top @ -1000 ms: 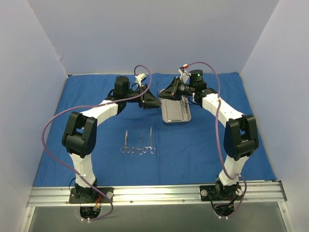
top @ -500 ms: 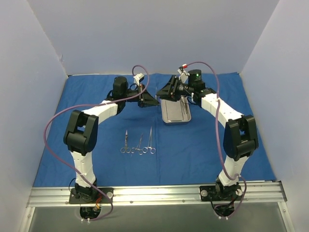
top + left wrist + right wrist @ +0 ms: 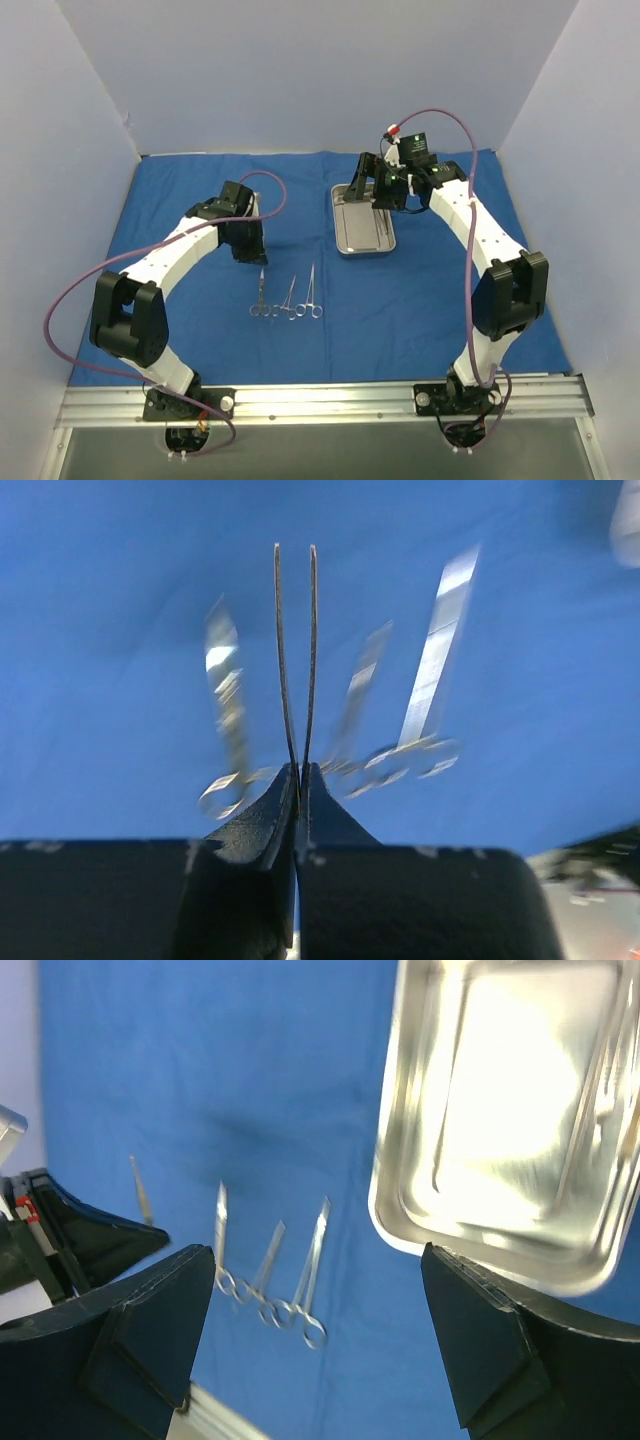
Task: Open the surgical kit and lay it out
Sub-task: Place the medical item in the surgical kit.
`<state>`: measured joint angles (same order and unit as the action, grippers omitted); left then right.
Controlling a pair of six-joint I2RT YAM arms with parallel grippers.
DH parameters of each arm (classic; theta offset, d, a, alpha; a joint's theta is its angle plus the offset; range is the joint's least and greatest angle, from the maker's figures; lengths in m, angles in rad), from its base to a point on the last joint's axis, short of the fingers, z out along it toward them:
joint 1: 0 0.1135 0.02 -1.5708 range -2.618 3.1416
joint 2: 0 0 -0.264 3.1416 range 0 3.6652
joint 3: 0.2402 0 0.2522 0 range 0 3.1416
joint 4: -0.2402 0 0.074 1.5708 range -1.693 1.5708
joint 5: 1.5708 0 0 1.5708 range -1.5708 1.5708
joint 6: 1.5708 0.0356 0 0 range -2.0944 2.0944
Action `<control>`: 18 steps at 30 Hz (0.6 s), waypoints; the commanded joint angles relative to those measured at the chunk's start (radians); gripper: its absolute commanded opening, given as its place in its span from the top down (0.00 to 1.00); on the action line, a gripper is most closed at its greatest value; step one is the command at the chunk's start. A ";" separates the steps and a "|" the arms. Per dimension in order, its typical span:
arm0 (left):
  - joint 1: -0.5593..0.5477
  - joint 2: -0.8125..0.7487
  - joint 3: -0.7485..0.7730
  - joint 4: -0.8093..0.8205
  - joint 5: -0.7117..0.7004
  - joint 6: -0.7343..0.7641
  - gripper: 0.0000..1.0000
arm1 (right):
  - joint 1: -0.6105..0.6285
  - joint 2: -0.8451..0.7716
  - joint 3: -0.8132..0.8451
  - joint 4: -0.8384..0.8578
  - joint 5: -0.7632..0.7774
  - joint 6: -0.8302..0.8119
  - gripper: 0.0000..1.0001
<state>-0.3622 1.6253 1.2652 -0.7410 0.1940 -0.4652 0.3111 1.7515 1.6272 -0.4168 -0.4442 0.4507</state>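
Note:
The royal-blue cloth (image 3: pixel 420 300) lies spread over the table. On it stands the steel tray (image 3: pixel 352 238), with one slim instrument (image 3: pixel 383 222) along its right side. Three ring-handled instruments (image 3: pixel 288 298) lie side by side in front of the tray. My left gripper (image 3: pixel 252 250) hovers just behind the leftmost one, shut on a pair of tweezers (image 3: pixel 295 660) whose prongs stick out past the fingertips (image 3: pixel 300 768). My right gripper (image 3: pixel 368 190) hangs open over the tray's far edge with nothing between its fingers (image 3: pixel 318 1255). The tray (image 3: pixel 480 1230) fills that view's upper right.
Pale walls close in the table on three sides. An aluminium rail (image 3: pixel 320 400) with both arm bases runs along the near edge. Purple cables loop off each arm. The left gripper's dark body (image 3: pixel 90 1240) shows at the left of the right wrist view.
Both grippers were together at the tray's far-left corner. The left one shut on the tweezers and swung left and nearer, over the row of instruments. The right one opened and drew back.

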 commanded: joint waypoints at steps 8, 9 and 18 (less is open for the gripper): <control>-0.020 -0.053 -0.227 -0.127 -0.331 -0.018 0.98 | 0.003 -0.179 -0.222 -0.010 -0.022 -0.043 0.12; -0.024 -0.039 -0.216 -0.135 -0.341 -0.016 0.98 | 0.002 -0.175 -0.221 -0.014 -0.019 -0.049 0.12; -0.027 0.102 -0.198 -0.159 -0.317 0.007 0.97 | -0.004 -0.121 -0.196 0.012 -0.008 -0.058 0.12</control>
<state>-0.3847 1.7031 1.0405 -0.8833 -0.1093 -0.4633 0.3134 1.6176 1.4113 -0.4252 -0.4591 0.4068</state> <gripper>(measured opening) 0.045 0.879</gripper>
